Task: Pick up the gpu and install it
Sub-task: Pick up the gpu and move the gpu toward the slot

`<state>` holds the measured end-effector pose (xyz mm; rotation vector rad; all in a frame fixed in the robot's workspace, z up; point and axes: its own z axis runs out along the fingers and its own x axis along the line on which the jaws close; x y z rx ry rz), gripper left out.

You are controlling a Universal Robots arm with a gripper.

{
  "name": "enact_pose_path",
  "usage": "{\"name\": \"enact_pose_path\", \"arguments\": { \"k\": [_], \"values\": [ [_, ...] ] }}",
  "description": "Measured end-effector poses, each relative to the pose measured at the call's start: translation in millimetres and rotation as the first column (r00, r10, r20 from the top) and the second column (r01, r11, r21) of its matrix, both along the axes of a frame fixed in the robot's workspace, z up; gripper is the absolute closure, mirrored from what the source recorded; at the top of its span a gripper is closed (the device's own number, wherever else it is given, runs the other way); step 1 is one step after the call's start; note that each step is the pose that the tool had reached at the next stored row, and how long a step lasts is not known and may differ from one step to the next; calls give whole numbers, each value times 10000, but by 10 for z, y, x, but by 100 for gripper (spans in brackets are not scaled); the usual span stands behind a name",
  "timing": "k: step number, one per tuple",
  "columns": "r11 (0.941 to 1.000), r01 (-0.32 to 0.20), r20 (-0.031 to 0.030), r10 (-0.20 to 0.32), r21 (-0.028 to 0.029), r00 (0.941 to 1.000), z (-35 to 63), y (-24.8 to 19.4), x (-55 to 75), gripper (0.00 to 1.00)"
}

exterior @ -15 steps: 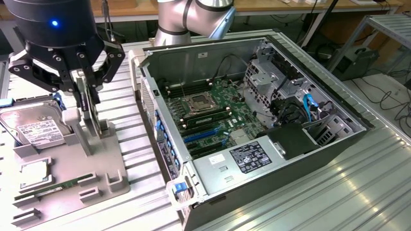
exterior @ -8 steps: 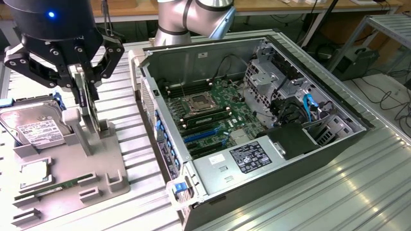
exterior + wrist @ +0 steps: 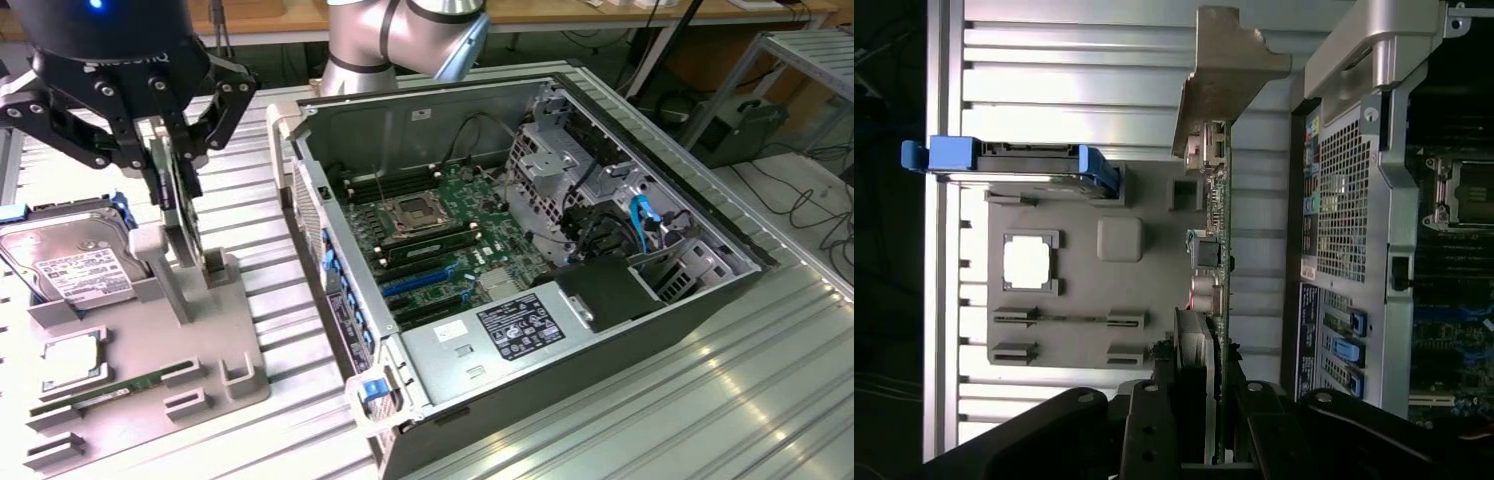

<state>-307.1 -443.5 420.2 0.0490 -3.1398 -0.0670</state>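
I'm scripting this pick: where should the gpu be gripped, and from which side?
Take the gpu by its long upper edge, coming straight down from above. It stands upright on edge in the grey holder, so only its flat faces near the top are free. The hand straddles that edge, a finger on each face.

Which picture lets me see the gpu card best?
The wrist view. There the gpu shows its silvery bracket, its plugs and its green board edge all along its length. In the exterior view it is just a thin upright sliver gripped by the pincer, at the gray holder.
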Motion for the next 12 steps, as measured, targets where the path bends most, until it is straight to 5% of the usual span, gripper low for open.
{"name": "enact_pose_path", "arguments": {
  "k": [12],
  "values": [
    [10000,0,1,0,1,10000,214,0,0,73]
  ]
}}
